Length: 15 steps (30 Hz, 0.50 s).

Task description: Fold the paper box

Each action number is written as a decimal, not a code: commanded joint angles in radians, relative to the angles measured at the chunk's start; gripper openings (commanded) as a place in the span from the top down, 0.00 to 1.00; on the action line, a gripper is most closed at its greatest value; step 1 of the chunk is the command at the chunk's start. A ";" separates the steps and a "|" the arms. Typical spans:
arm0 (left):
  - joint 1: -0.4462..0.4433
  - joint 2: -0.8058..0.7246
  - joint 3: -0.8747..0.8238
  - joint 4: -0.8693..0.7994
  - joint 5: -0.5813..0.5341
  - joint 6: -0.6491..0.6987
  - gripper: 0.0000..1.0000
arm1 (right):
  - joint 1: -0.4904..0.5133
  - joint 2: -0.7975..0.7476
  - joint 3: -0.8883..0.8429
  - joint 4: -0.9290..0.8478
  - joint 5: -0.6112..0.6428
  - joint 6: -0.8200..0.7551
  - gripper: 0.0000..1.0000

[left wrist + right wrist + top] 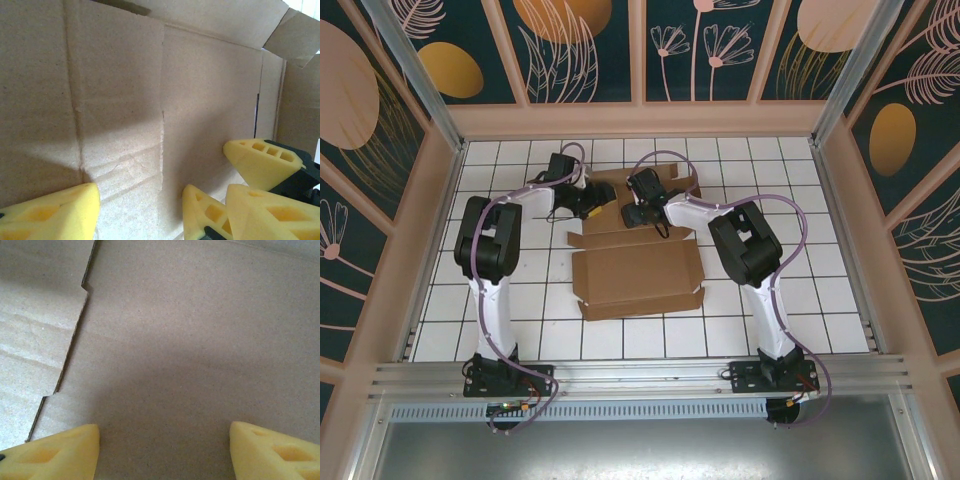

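Paper box lies opened out at the middle of the table. Its near panel is flat on the white tiles with small flaps at its sides, and its far part sits under both wrists

Pose: your left arm rises from its base with the elbow high at the left, forearm angled inward, wrist tipped down over the far-left part of the sheet. Your right arm mirrors it from the other side.

Your left gripper has its jaws well apart with nothing between them. Your right gripper is spread just as wide and holds nothing. You cannot tell whether either touches the board.

Material: plain brown corrugated cardboard, matte, with a fine fibrous grain.
- Left wrist view: straight vertical creases, a narrow dark slot at the right, and a flap corner tilted up at the upper right.
- Right wrist view: a stepped die-cut edge runs down the left, with faint ridges on the panel beyond it.

The fingers are yellow wedges with recessed pockets
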 commanded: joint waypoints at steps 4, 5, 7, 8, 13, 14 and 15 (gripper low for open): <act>0.013 -0.206 0.008 -0.172 -0.376 0.068 0.35 | 0.009 0.083 -0.083 -0.234 -0.104 0.022 0.32; 0.014 -0.225 -0.009 -0.172 -0.401 0.069 0.35 | 0.010 0.083 -0.083 -0.234 -0.103 0.023 0.32; 0.015 -0.237 -0.039 -0.187 -0.430 0.081 0.36 | 0.009 0.081 -0.082 -0.230 -0.103 0.020 0.32; 0.018 -0.230 -0.043 -0.198 -0.436 0.087 0.36 | 0.009 0.080 -0.083 -0.231 -0.101 0.020 0.32; 0.040 -0.249 -0.099 -0.174 -0.439 0.090 0.34 | 0.007 0.074 -0.083 -0.239 -0.100 0.010 0.32; 0.047 -0.258 -0.106 -0.167 -0.445 0.084 0.34 | 0.007 0.073 -0.084 -0.241 -0.098 0.009 0.32; 0.052 -0.263 -0.108 -0.165 -0.451 0.081 0.36 | 0.007 0.072 -0.084 -0.240 -0.096 0.007 0.32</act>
